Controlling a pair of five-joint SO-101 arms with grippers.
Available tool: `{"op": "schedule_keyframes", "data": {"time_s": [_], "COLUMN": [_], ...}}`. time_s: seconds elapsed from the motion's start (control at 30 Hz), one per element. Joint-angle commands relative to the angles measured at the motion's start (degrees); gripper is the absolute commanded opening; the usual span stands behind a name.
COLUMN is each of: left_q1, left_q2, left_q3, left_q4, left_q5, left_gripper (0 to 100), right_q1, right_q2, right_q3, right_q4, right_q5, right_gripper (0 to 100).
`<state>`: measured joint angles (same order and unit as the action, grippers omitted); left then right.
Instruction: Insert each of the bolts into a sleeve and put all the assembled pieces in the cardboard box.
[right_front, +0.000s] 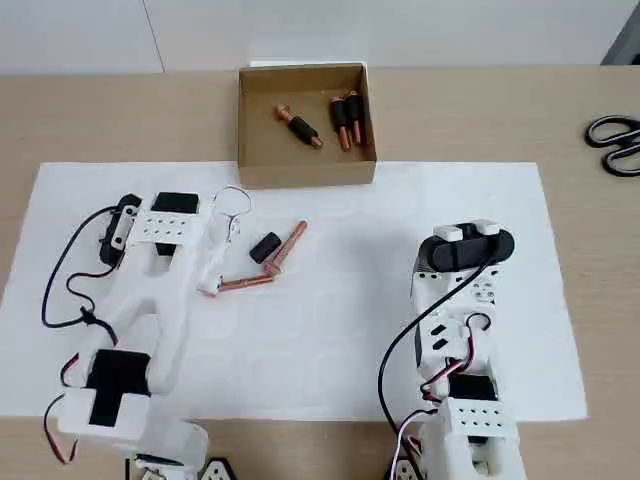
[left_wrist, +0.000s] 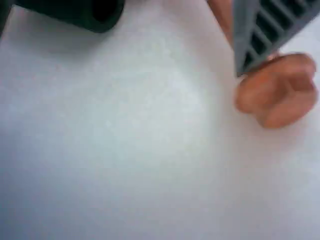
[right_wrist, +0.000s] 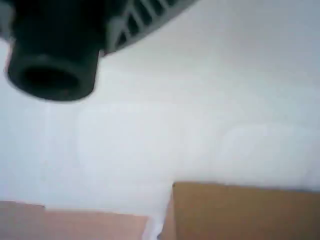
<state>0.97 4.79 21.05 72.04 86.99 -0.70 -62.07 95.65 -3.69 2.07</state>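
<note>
- Left gripper (right_front: 212, 280) is down on the paper, right at the head end of a bolt (right_front: 247, 283). Honestly can't tell if it's open or actually pinching it.
- Right gripper (right_wrist: 135, 20) is clamped on a sleeve (right_wrist: 52, 60), holding it up off the paper with the open end facing the wrist cam.
- That bolt lies flat on the paper, pointing away from the left arm toward the middle.
- Second bolt (right_front: 288, 246) sits diagonally, and its lower end meets the first bolt's far end, so the two make a V.
- Loose sleeve (right_front: 265, 247) is on the paper just beside the second bolt, on the left arm's side.
- Box (right_front: 305, 173) sits at the paper's far edge with three assembled pieces inside. One (right_front: 300, 127) is tilted near the middle, and the other two (right_front: 347, 120) are side by side near the right wall.
- Paper (right_front: 330, 330) covers most of the table (right_front: 100, 110) in front of both arms.
- Scissors (right_front: 615, 145) are way off at the table's right edge, well apart from everything.
</note>
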Motion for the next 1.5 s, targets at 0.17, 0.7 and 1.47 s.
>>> {"op": "schedule_keyframes", "data": {"time_s": [0.17,0.7,1.47], "left_q1": [-0.35,1.32,7.65], "left_q2": [-0.79,-0.79,-0.18], "left_q3": [-11.56,-21.67,-4.88], "left_q4": [1.05,28.48,14.86], "left_q5": [-0.18,-3.78,-3.43], "left_gripper": [30,30,30], "right_q1": [-0.13,-0.13,-0.04], "right_q2": [-1.10,-1.10,-1.10], "right_q3": [0.44,0.44,0.44], "right_q4": [0.13,0.22,0.48], "right_q5": [0.44,0.44,0.44], "right_gripper": [0.4,0.4,0.4]}}
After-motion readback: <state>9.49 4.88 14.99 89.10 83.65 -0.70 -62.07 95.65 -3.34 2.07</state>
